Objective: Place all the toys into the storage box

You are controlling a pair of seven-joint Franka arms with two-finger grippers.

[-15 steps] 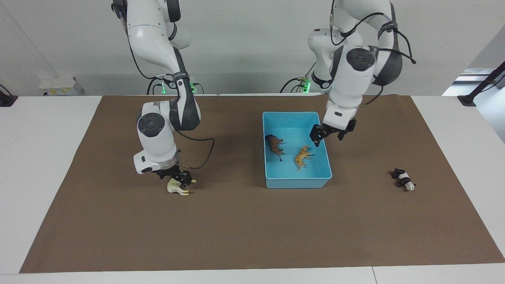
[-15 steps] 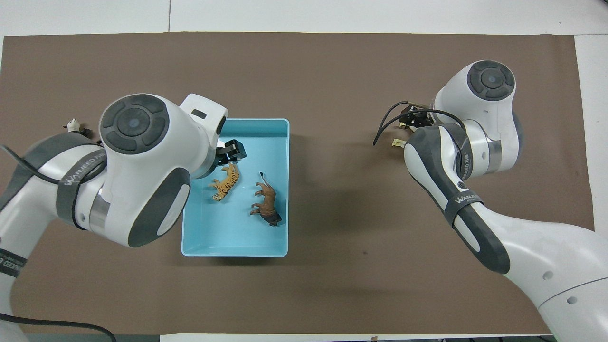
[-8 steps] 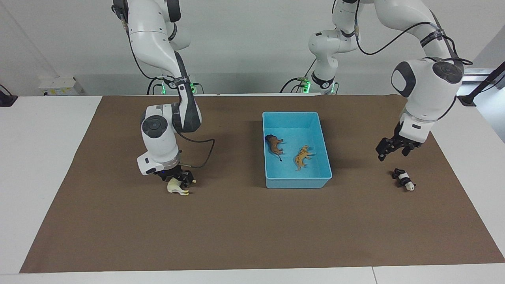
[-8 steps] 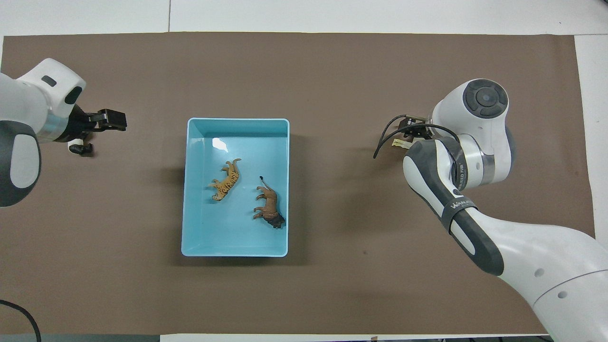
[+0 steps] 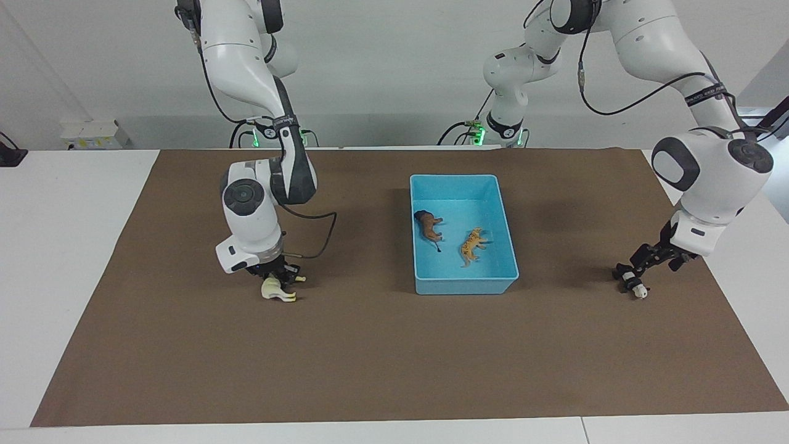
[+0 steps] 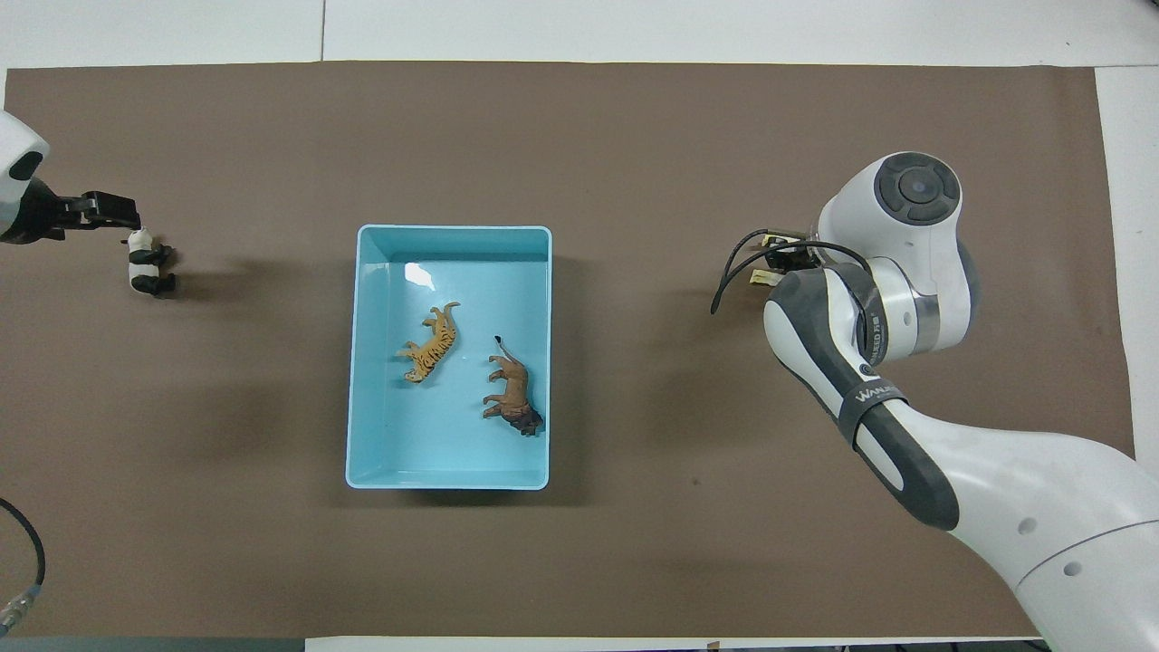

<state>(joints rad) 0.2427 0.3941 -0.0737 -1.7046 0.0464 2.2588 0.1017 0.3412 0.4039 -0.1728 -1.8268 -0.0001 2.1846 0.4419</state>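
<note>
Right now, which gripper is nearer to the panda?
Left. The left gripper is still above the panda; the right gripper is at the cream toy, toward the right arm's end.

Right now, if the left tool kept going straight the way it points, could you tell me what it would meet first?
Most likely the panda: the left tool points down at it from above, on the mat. Whether they already touch I cannot tell.

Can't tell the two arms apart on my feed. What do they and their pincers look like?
Both arms are glossy white with dark grey joint bands and round grey end caps; one band reads WANJEED. Thin black cables loop along each. The left pincer and right pincer are small, black and two-fingered.
</note>
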